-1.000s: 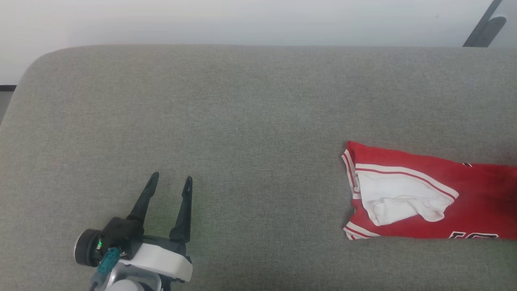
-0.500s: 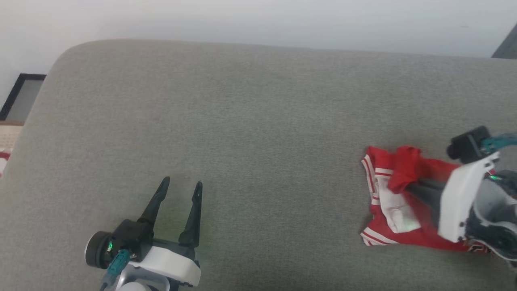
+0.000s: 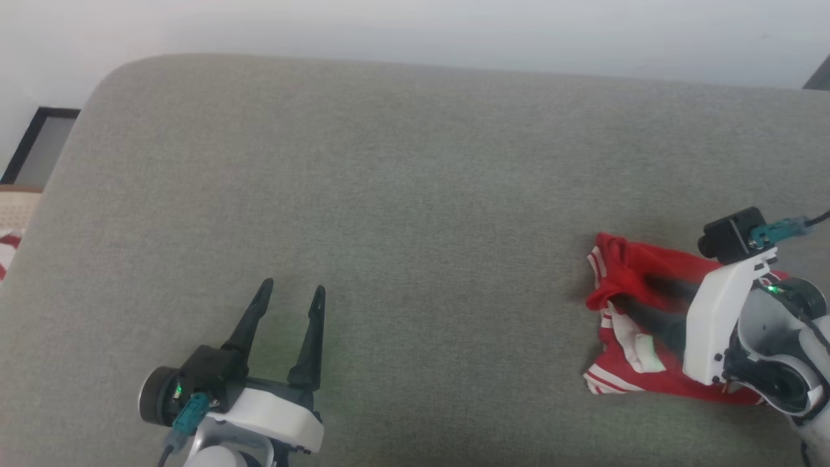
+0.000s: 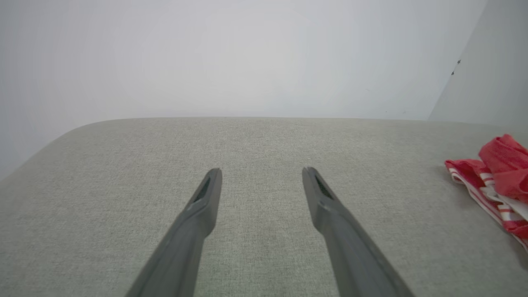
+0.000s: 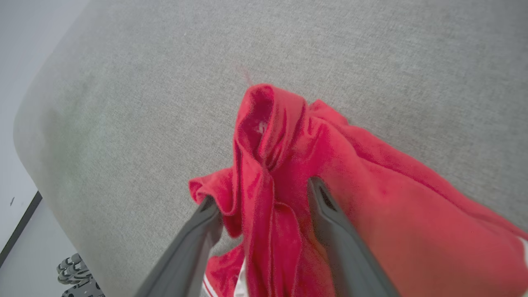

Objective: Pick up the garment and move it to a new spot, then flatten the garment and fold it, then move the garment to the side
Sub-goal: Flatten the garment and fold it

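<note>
The garment (image 3: 648, 263) lies bunched at the right of the grey surface (image 3: 415, 194) — number hidden, part under the right gripper (image 5: 262, 189), fingers spread around a red fold. Left gripper (image 3: 293, 285) gapes, empty. Earlier the garment lay flat, uncovered.

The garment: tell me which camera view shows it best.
Head view: the garment lies bunched on the grey cushion, nearly whole, though the right arm covers part. Right wrist view shows a close red fold between the fingers of the right end effector; left wrist view catches its striped edge.
</note>
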